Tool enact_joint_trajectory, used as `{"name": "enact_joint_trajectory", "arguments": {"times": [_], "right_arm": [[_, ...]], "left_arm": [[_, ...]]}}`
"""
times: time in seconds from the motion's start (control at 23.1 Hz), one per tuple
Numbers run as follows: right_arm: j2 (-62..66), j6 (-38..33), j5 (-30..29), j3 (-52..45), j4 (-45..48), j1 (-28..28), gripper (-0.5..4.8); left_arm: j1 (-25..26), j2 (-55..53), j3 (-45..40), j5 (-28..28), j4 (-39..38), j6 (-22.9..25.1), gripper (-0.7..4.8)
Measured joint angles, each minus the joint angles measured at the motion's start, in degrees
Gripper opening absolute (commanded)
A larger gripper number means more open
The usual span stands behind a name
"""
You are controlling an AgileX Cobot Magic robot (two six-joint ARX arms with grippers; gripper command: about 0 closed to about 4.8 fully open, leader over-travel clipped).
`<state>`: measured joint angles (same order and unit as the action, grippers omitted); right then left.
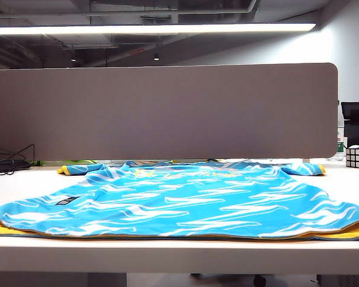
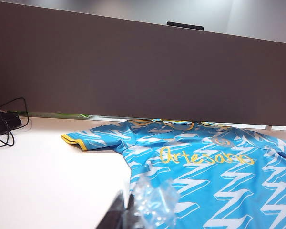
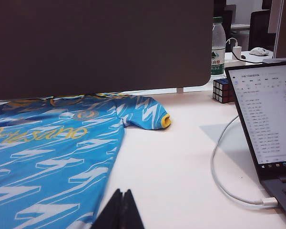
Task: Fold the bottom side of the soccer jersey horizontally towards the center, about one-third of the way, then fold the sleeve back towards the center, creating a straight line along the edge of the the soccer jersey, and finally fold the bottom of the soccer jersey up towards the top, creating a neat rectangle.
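The soccer jersey [image 1: 185, 203] lies spread flat on the white table [image 1: 167, 254]. It is sky-blue with white wavy streaks and a yellow hem along its near edge. Yellow lettering crosses its chest [image 2: 205, 156]. One yellow-cuffed sleeve [image 2: 83, 139] shows in the left wrist view, the other sleeve [image 3: 152, 116] in the right wrist view. My left gripper [image 2: 126, 196] is shut at the jersey's side edge, with a bit of clear crinkled film [image 2: 155, 202] beside its tips. My right gripper [image 3: 123, 191] is shut and empty over bare table, just off the jersey's other side edge. Neither gripper shows in the exterior view.
A grey partition [image 1: 167, 110] walls the table's far side. On the right stand a Rubik's cube [image 3: 223, 90], a water bottle [image 3: 218, 45], an open laptop [image 3: 269, 119] and its white cable [image 3: 219, 167]. Black cables [image 2: 5, 126] lie at the far left.
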<state>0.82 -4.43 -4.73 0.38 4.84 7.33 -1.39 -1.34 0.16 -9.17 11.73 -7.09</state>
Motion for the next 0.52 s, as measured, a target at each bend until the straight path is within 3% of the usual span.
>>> {"name": "enact_joint_trajectory", "arguments": {"times": [0.39,0.52], "right_arm": [[0.00,-0.04,-0.02,0.00,0.00,0.02,-0.05],[0.00,-4.85,-1.51,0.00,0.11,0.02,-0.05]], "left_arm": [[0.00,0.00,0.00,0.00,0.00,-0.02,-0.06],[0.00,0.00,0.02,0.00,0.00,-3.54,-0.06]]}}
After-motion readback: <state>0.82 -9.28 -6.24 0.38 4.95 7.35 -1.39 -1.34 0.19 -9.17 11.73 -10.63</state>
